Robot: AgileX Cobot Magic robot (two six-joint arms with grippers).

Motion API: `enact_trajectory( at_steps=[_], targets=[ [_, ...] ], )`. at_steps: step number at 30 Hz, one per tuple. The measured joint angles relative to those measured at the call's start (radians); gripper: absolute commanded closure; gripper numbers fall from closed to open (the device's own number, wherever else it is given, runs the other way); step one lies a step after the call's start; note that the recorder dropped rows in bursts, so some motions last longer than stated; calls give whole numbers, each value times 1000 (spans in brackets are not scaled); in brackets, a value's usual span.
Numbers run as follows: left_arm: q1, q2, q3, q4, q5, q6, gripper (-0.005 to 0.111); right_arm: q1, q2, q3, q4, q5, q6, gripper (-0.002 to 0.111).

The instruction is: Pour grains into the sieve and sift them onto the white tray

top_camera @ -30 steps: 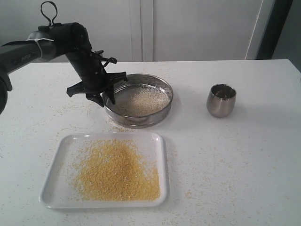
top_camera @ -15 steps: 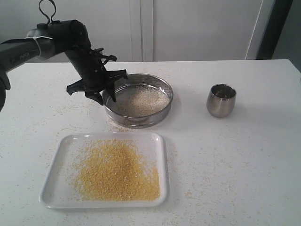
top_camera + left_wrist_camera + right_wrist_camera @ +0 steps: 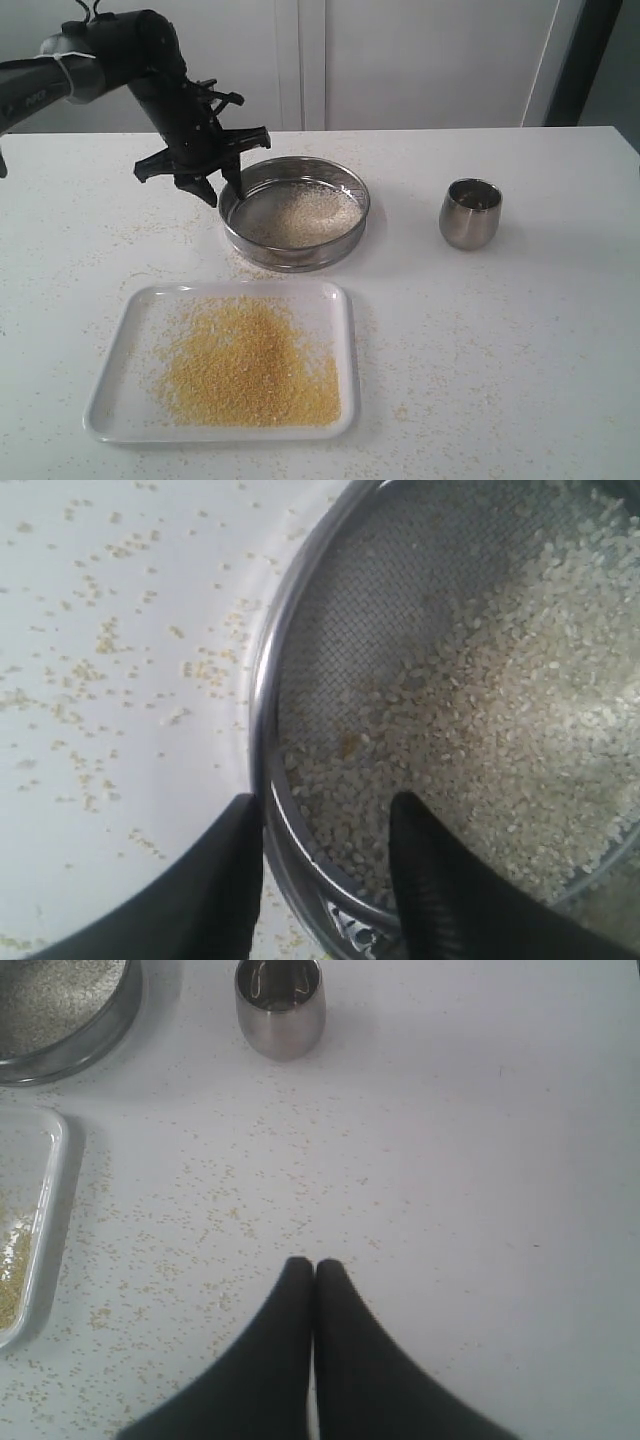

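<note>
A: Grains (image 3: 245, 360): yellow heap on the white tray (image 3: 110, 405), pale ones in the sieve (image 3: 294, 212) just beyond it.
B: Left gripper (image 3: 325, 802) spread astride the sieve's rim; right gripper (image 3: 315, 1268) pressed together over the table (image 3: 480, 1160).

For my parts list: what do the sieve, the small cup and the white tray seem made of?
Sieve: probably steel, shiny rim, fine grey woven mesh. Small cup: polished metal, mirror-like reflections. White tray: glossy, plastic or ceramic; cannot tell which.

Golden grains (image 3: 250, 365), white tray (image 3: 122, 398), grey-mesh sieve (image 3: 300, 253).
</note>
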Motion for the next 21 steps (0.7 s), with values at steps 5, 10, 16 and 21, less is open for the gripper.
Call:
enact_trajectory(
  at_steps=[5, 10, 16, 21],
  targets=[
    [0, -43, 0, 50, 13, 18, 78, 0, 0, 0, 0, 0, 0, 108],
    [0, -80, 0, 123, 63, 74, 98, 0, 0, 0, 0, 0, 0, 108],
    [0, -109, 0, 201, 100, 90, 107, 0, 0, 0, 0, 0, 0, 108],
    [0, -132, 0, 230, 111, 109, 107, 0, 0, 0, 0, 0, 0, 108]
  ],
)
